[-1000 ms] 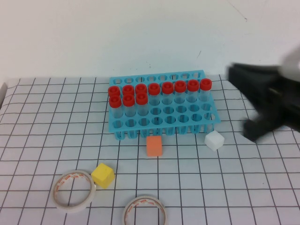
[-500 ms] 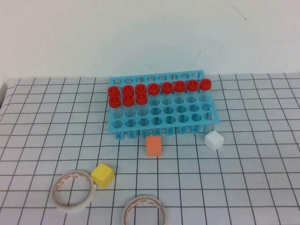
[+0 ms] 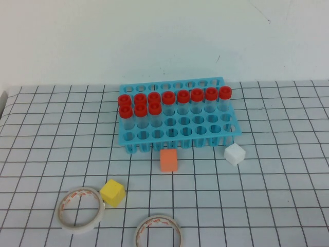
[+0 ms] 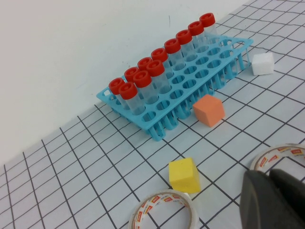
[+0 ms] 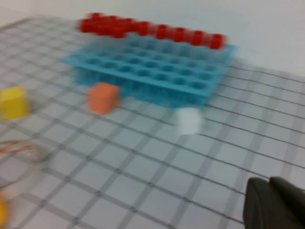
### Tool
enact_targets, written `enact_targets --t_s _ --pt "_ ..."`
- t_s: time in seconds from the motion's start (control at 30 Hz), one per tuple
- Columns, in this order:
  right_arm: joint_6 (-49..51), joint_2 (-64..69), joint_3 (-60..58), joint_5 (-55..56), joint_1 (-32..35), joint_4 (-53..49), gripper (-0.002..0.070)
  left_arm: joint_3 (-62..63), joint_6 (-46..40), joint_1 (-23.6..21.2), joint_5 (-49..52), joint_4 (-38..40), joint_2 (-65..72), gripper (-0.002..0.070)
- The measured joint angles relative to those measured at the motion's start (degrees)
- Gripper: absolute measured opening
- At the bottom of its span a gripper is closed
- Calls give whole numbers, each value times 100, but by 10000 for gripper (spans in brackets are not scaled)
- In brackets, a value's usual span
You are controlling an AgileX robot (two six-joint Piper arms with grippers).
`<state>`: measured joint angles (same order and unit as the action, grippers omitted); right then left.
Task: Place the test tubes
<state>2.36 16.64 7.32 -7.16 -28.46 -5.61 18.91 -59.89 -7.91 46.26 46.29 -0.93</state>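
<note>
**Red-capped test tubes standing in the blue rack, both grippers closed and empty**

The test tubes (image 3: 169, 103) stand upright in the blue rack (image 3: 180, 133), which sits toward the far middle of the gridded mat (image 3: 267, 206). Eight tubes fill one row near the far side, and three more stand in the next row nearer, at its left end. The rack's other holes are bare. An orange cube (image 3: 168, 160) lies just near of the rack's front edge, and a white cube (image 3: 235, 154) lies by its near right corner. A yellow cube (image 3: 112, 192) sits further near and left, touching one tape roll (image 3: 60, 210). A second roll (image 3: 158, 219) lies at the near edge. The left gripper (image 4: 269, 179) hangs over the near side by the tape rolls, its jaws pressed together on nothing. The right gripper (image 5: 269, 183) hangs over the near right of the mat, well apart from the white cube, also closed and holding nothing.
</note>
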Motion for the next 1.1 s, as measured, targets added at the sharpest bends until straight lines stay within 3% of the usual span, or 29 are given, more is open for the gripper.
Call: enact_targets --t_s 0.1,0.13,0.33,0.73,1.1 --pt "0 -222 -279 163 966 9 -1 0 0 0 -1 0 0 -1" --pt "0 -443 -424 212 1655 32 -1 0 0 0 -1 0 0 -1" --pt "-10 -1206 -814 262 2968 89 -1 0 0 0 -1 0 0 -1" --pt "764 -1629 -882 -1002 3082 -174 -1 0 0 0 15 0 0 -1" --pt "895 -1635 -862 -1149 3082 -187 -1 0 0 0 15 0 0 -1"
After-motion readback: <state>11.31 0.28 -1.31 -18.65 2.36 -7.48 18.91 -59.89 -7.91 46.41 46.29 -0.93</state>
